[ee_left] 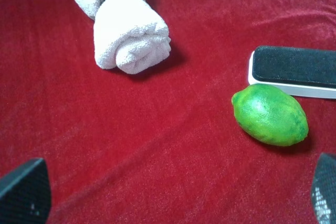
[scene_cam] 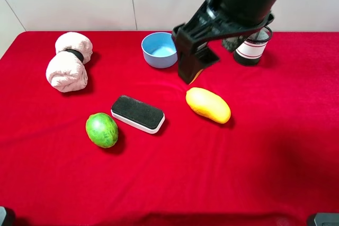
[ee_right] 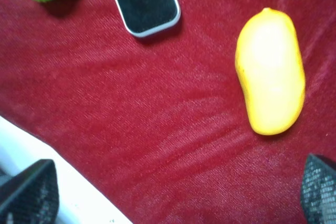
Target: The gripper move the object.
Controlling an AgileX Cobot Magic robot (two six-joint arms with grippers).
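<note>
Setting: a table under a red cloth [scene_cam: 254,173], with loose items spread across the upper and middle frame of the high view.
Object: the board eraser [scene_cam: 137,113] lies flat on the cloth, left of centre in the high view, with its black felt up and its white base down.
Neighbours: a green fruit [scene_cam: 101,129] sits just beside the eraser's lower-left end; whether the two touch cannot be told from these angles. A yellow mango [scene_cam: 208,105] lies apart to the right.
Background items: a blue bowl [scene_cam: 159,49], a rolled towel [scene_cam: 69,62] at upper left, and a mesh cup [scene_cam: 253,43] at upper right.
Right gripper [scene_cam: 193,70]: upper centre of the high view, between the bowl and the mango. Its wrist view shows the fingertips in the two lower corners, spread wide with nothing between them.
Left gripper [ee_left: 173,195]: absent from the high view. Its wrist view also shows tips in the lower corners, parted and empty, with the eraser at that frame's right edge.
Contact: none; neither tool touches the eraser.
Progress: judged to be at the approach stage, with the eraser apparently untouched.
Remaining: descend over the eraser, close across its short sides, carry it and release it.
</note>
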